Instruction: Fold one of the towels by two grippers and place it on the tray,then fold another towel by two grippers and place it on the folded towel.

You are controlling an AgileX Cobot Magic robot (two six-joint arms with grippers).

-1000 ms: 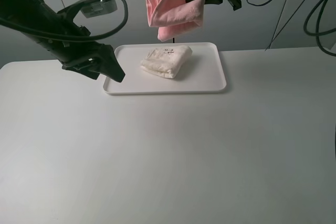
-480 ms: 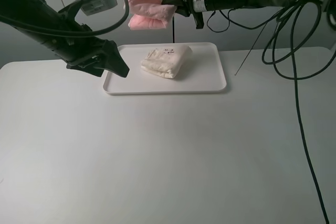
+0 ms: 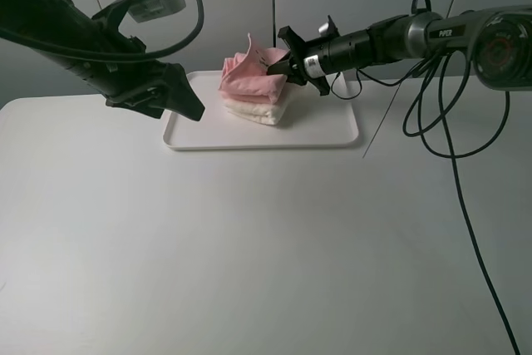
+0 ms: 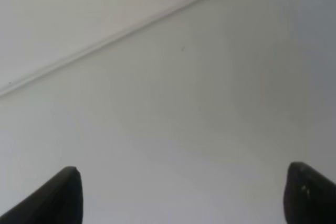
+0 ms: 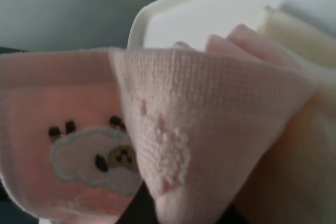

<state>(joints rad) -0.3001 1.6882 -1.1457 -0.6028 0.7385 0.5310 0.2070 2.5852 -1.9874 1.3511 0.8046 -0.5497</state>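
A plain white table (image 3: 249, 247) fills most of the exterior high view, its matte top smooth and evenly lit, with rounded far corners showing at the left and right edges. Behind it stands a pale grey wall (image 3: 216, 14) made of flat panels, split by a thin dark vertical seam near the middle. In the left wrist view the same white table surface (image 4: 173, 129) appears up close, meeting the rim of the white tray along a thin slanted line.
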